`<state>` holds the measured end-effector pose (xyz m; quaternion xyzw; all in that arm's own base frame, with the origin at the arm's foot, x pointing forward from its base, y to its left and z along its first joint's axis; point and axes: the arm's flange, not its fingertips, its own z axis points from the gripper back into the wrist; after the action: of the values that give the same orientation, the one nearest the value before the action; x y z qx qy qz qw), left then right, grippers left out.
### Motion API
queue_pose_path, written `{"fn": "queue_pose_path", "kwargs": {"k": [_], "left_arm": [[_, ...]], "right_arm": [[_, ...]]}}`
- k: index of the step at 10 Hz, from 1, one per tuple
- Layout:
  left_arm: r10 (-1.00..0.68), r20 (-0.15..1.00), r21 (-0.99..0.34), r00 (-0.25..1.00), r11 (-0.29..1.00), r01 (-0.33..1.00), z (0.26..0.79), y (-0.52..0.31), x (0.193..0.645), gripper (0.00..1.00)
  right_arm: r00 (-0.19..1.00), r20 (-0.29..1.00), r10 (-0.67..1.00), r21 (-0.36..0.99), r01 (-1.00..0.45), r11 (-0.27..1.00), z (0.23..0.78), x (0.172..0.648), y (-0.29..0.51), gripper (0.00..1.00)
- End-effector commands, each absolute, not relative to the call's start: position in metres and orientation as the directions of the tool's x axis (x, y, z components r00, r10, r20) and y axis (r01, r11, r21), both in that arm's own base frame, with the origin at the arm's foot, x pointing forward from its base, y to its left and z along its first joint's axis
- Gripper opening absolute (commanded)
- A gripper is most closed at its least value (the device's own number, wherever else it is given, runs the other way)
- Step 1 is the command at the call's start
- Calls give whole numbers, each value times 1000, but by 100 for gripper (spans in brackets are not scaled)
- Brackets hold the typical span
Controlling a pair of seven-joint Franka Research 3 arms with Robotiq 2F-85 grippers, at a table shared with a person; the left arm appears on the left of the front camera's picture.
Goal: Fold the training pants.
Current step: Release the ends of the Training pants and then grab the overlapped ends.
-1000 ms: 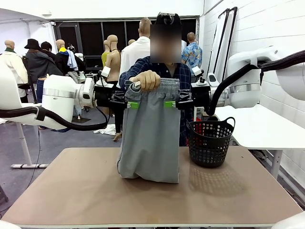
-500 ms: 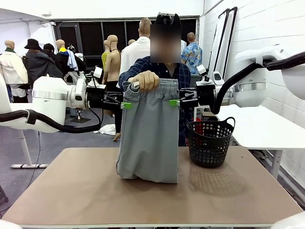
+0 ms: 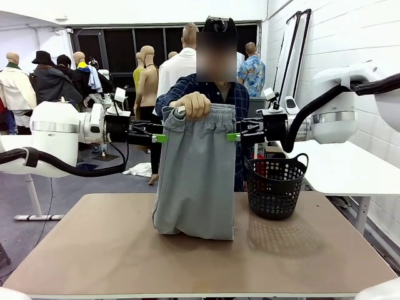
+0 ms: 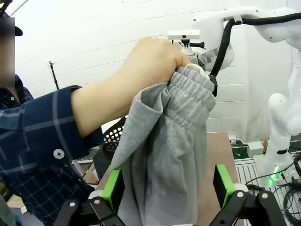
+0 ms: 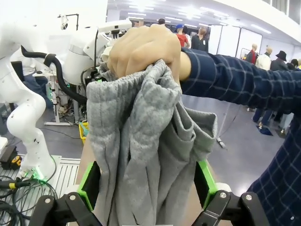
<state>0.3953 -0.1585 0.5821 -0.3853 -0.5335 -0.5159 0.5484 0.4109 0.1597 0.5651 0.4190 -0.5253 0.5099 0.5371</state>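
Two open hands, left hand (image 3: 159, 137) and right hand (image 3: 233, 136), straddle light grey jersey training pants (image 3: 197, 181) hanging from a person's fist (image 3: 192, 105); black mesh basket (image 3: 275, 194) stands beside on worktop (image 3: 112, 250).

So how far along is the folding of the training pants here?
Done: no finished fold shows; the training pants hang from the person's hand at the waistband, lower end resting on the table. In hand: the left pincer and right pincer stand open at the waist's two sides, cloth between their jaws, not clamped. Left: take hold, lay flat, fold.
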Motion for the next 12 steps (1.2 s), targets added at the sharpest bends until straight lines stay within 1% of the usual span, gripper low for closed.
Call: {"fn": "queue_pose_path", "kwargs": {"k": [1,5,7,11,12], "left_arm": [[-135,987,115,-84,234,965,583,-154,387,100],[-147,985,130,-92,276,952,582,-154,390,100],[-150,985,129,-86,300,945,581,-151,392,100],[-137,987,120,-83,290,949,579,-158,399,100],[-125,988,115,-85,253,961,579,-162,401,100]], "right_arm": [[-54,995,89,-69,-983,168,564,404,157,100],[-70,996,61,-82,-970,228,564,404,149,100],[-59,997,57,-71,-971,229,561,406,150,100],[-55,997,48,-64,-972,224,559,407,149,100],[-53,998,41,-61,-973,221,559,409,150,100]]}}
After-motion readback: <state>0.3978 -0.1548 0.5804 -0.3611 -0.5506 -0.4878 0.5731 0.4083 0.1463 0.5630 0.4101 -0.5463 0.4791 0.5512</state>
